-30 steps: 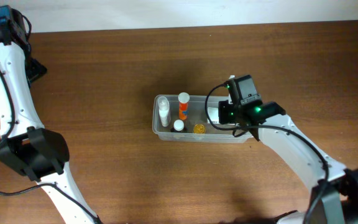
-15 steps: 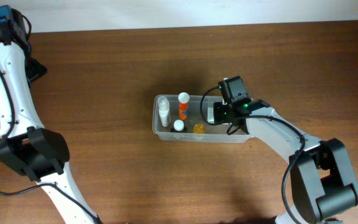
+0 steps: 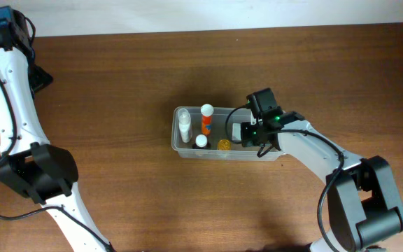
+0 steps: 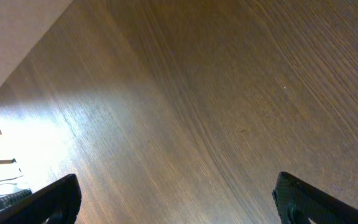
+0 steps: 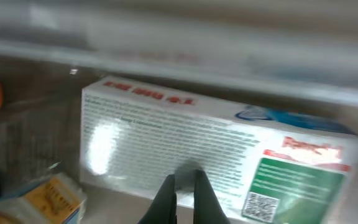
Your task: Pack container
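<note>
Container (image 3: 208,155) sits on grained brown wooden table (image 3: 117,84).

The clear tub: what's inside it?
A white bottle, an orange bottle, a small white-capped jar, a yellow item and a white-green box. The right gripper covers most of it overhead.

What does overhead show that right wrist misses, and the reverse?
Overhead only: the container's full outline, the white bottle and small white-capped bottle at its left end, and the left arm far off to the side. Right wrist only: the print on the white-green box (green panel, QR code), and the right claw with its tips close together over it. Both: the box at the container's right end and the yellow item beside it.
</note>
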